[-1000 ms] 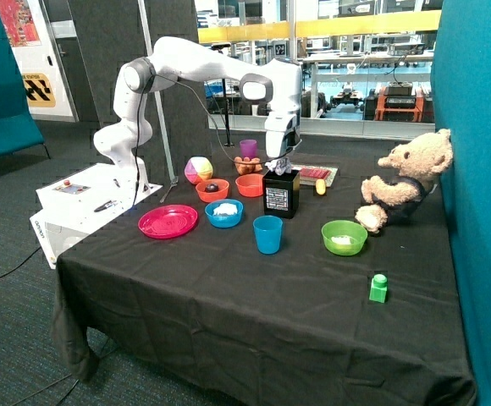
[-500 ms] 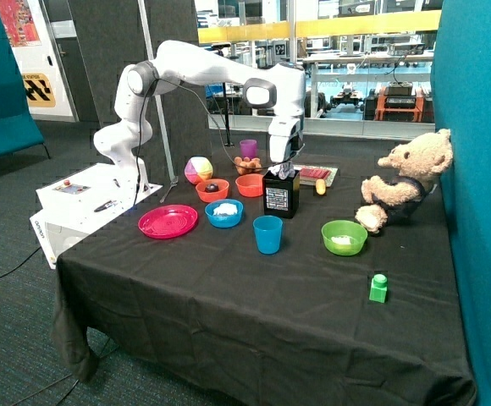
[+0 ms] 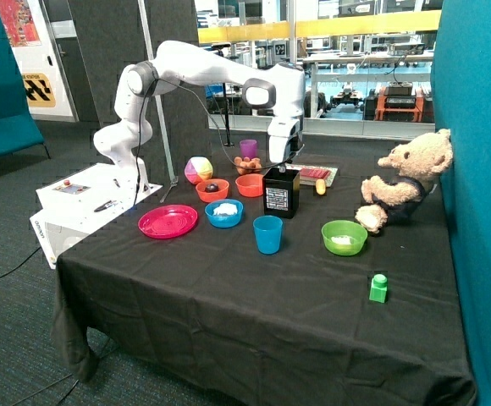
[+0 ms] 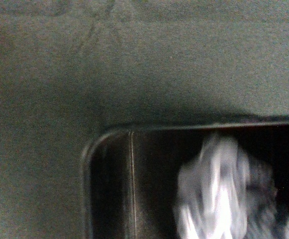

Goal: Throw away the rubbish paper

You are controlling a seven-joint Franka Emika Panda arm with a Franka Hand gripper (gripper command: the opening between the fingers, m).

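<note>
A crumpled white rubbish paper (image 4: pixel 216 189) lies inside the black bin (image 4: pixel 134 130), apart from my gripper. In the outside view my gripper (image 3: pixel 283 163) hangs just over the open top of the black bin (image 3: pixel 280 194), open and holding nothing. Another white wad (image 3: pixel 225 208) sits in the blue bowl (image 3: pixel 224 220) beside the bin. One more wad (image 3: pixel 342 240) lies in the green bowl (image 3: pixel 344 245) near the teddy bear. My fingers do not show in the wrist view.
A blue cup (image 3: pixel 267 234) stands just in front of the bin, with a pink plate (image 3: pixel 168 222) to the left of the blue bowl. Two orange bowls (image 3: pixel 212 190) (image 3: pixel 249 185), a purple cup (image 3: pixel 248 149) and a tray (image 3: pixel 315 174) crowd behind. Teddy bear (image 3: pixel 406 179) and green block (image 3: pixel 378 288) sit towards the teal wall.
The wad that hung from my gripper over the bin has dropped inside it. My gripper has come slightly lower above the bin's top.
</note>
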